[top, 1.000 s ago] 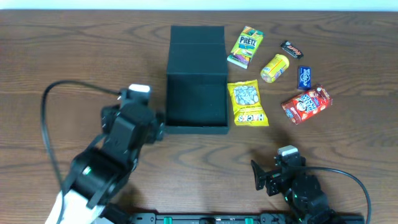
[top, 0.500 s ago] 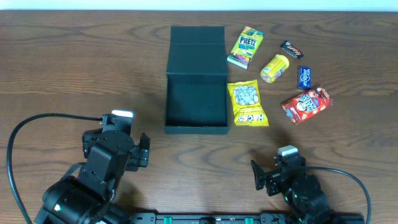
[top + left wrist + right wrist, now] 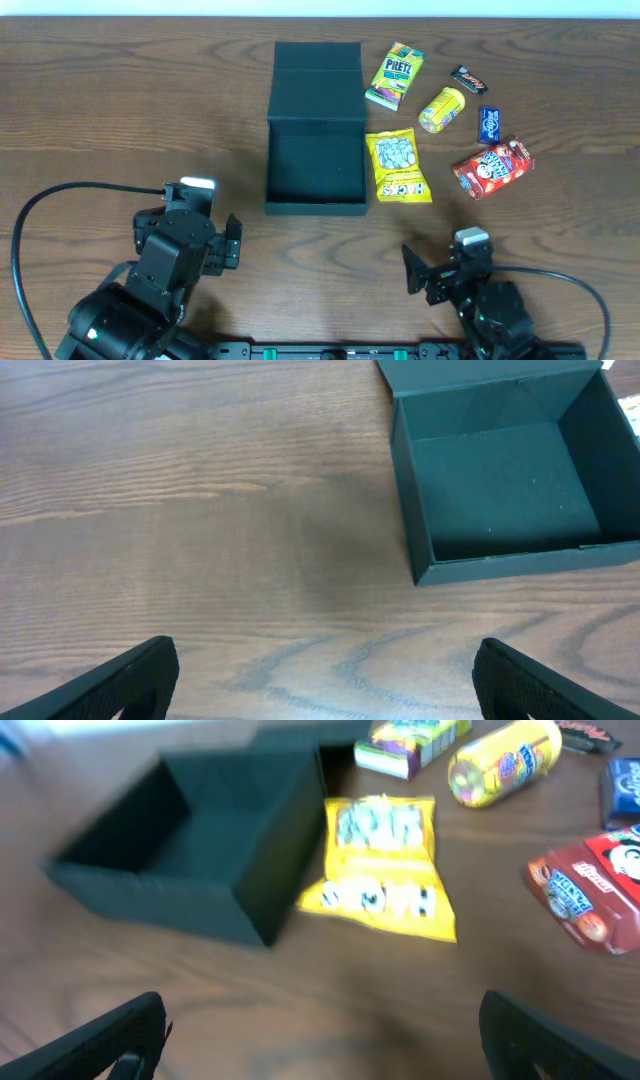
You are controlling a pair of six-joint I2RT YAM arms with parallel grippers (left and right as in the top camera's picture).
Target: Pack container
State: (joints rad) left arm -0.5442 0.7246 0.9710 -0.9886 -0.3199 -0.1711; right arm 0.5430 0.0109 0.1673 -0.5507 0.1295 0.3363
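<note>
The black container [image 3: 316, 168] stands open and empty at the table's middle, its flap lid [image 3: 317, 78] laid back behind it. It also shows in the left wrist view [image 3: 505, 485] and the right wrist view [image 3: 190, 840]. A yellow nut packet [image 3: 397, 167] lies against its right side, seen too in the right wrist view [image 3: 382, 867]. My left gripper [image 3: 320, 680] is open and empty over bare wood, near and left of the container. My right gripper [image 3: 320, 1035] is open and empty, near and right of the container.
Right of the container lie a green-yellow pretzel packet [image 3: 395, 75], a yellow tube [image 3: 441, 109], a small dark bar [image 3: 467, 78], a blue packet [image 3: 489, 124] and a red packet [image 3: 493, 167]. A black cable [image 3: 40, 220] loops at the left.
My left arm pulled back from the container's left side toward the near left, then stayed still. My right gripper has shifted slightly; its view is blurred.
</note>
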